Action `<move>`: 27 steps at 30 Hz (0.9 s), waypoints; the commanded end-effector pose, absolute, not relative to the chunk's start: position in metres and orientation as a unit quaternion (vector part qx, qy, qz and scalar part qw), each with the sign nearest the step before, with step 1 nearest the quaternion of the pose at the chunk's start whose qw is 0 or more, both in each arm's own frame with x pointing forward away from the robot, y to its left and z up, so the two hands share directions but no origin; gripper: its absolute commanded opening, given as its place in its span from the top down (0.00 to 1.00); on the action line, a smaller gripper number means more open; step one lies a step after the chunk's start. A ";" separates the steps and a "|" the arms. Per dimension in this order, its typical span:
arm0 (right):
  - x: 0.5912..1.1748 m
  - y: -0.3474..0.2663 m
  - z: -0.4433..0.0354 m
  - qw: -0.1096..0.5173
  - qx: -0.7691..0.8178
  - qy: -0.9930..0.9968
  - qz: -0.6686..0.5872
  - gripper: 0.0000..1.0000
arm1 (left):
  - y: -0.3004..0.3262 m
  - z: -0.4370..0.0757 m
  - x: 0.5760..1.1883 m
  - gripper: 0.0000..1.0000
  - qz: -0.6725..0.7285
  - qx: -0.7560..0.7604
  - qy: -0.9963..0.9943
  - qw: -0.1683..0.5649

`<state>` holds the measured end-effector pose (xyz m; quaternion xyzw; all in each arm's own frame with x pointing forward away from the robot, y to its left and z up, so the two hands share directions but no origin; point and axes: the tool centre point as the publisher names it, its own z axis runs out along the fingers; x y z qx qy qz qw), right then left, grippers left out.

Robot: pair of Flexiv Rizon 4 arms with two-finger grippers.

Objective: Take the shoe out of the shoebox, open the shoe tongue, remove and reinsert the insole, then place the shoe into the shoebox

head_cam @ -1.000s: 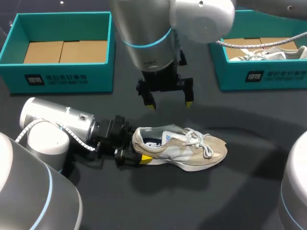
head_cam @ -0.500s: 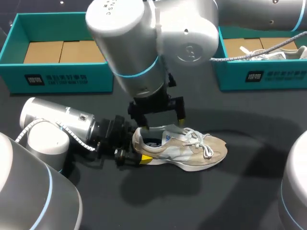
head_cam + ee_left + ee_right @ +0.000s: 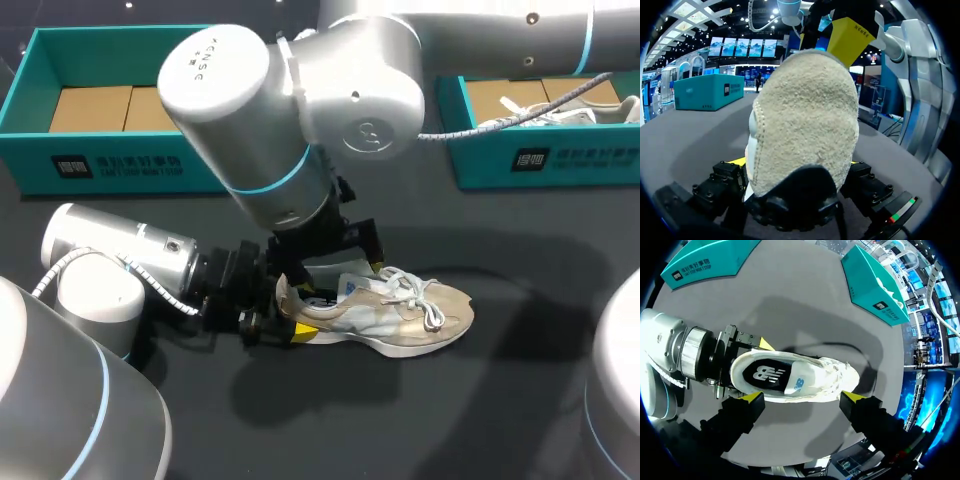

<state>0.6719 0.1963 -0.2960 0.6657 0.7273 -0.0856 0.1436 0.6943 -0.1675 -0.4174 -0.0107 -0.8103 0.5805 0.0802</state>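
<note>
Right fingers: the right gripper (image 3: 803, 396) stands wide open, holding nothing, with one yellow tip over the heel end and the other near the tongue.
Change: a second ago this gripper hung high, toward the table's far edge between the two boxes. It has since dropped and come nearer, and is now just above the mouth of the shoe (image 3: 400, 315).
Unchanged: the shoe and the left gripper (image 3: 287, 310) have not shifted.
Meaning: the shoe is already out of its box. The drop looks like the approach to the tongue or the insole (image 3: 762, 372), which still lies flat inside.
Left fingers: closed on the heel from both sides, pinning the shoe.
Shoe: upright on its sole near the middle of the table (image 3: 520, 400), toe toward the right edge.
Right arm: comes in from the far right corner and reaches past the middle, wrist pointing down.
Left arm: low along the near left, wrist level, fingers aimed at the heel.
Boxes: an empty shoebox (image 3: 130, 150) sits at the far left edge, and a second box (image 3: 545, 150) at the far right.
</note>
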 end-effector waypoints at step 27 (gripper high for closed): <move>0.686 0.174 -0.344 0.234 0.811 0.529 -0.086 0.00 | -0.169 -0.419 0.693 1.00 0.580 -0.011 -0.810 0.080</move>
